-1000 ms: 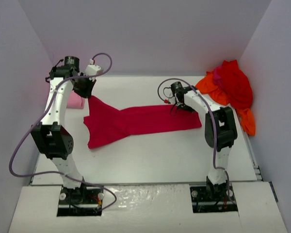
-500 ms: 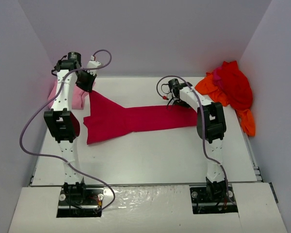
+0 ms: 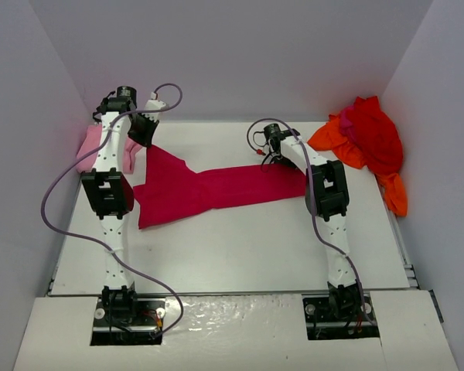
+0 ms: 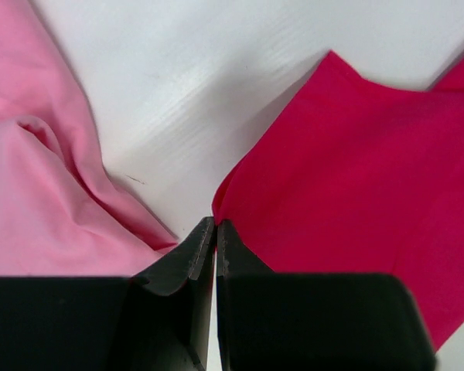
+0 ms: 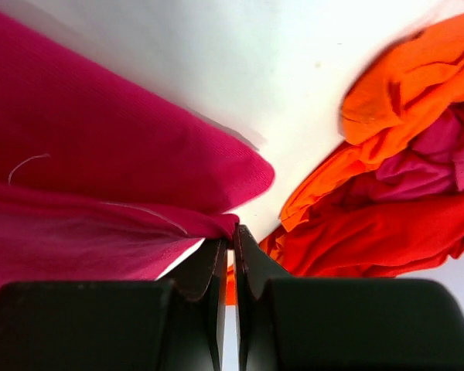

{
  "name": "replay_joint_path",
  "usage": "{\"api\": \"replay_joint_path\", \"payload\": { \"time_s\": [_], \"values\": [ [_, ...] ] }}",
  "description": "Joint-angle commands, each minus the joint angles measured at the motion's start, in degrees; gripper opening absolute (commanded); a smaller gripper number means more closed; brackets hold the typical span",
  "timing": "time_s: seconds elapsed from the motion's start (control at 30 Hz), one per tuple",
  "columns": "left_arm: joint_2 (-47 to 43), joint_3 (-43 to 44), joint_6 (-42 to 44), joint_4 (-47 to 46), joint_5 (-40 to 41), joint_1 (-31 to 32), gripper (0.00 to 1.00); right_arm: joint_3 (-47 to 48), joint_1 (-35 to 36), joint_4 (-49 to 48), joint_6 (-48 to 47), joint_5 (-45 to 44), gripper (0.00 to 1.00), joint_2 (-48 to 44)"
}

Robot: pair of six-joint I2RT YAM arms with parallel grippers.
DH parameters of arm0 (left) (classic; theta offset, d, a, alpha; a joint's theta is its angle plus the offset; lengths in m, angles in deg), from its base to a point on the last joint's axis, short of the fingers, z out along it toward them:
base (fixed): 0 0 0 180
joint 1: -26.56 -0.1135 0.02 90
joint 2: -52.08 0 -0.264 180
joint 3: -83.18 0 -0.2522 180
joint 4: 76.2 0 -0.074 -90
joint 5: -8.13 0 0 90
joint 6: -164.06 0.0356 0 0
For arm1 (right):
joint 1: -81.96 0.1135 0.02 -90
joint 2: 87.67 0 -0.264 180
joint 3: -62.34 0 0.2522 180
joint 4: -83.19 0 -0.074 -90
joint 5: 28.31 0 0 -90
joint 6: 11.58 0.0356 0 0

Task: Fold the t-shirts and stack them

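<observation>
Top external view: the crimson-magenta t-shirt [image 3: 216, 189] lies stretched across the white surface [image 3: 240, 247]; left fingers [image 4: 178, 267] and right fingers [image 5: 197, 274] each clamp one end of it.

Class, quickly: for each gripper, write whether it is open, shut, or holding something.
Left gripper: shut on a corner of the crimson-magenta t-shirt.
Right gripper: shut on that t-shirt's other end.

Robot lab booth — white table [image 3: 240, 259], plain walls [image 3: 240, 54], two bolted arms [image 3: 107, 193]
</observation>
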Motion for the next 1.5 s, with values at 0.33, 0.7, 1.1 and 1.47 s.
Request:
{"api": "replay_joint_path", "payload": {
  "time_s": [0.33,0.7,1.1,1.47],
  "values": [
    [-6.8,-4.7,2.3,0.9,-3.8,2.4,0.00,-1.7,-0.7,1.4,0.8,-5.8,0.00,-5.2],
    [-7.0,-6.0,1.2,-1.2,-2.3,2.4,0.00,-1.0,-0.6,1.4,1.2,-4.0,0.00,-3.7],
    [-7.8,-7.5,1.2,-3.2,-5.0,2.9,0.00,0.0,-1.0,-0.1,5.7,-3.1,0.46,-7.6],
    [-27.2,-30.4,9.0,-4.2,-10.9,9.7,0.00,-9.8,-1.2,-3.6,9.8,-1.4,0.48,-17.0]
  ]
}}
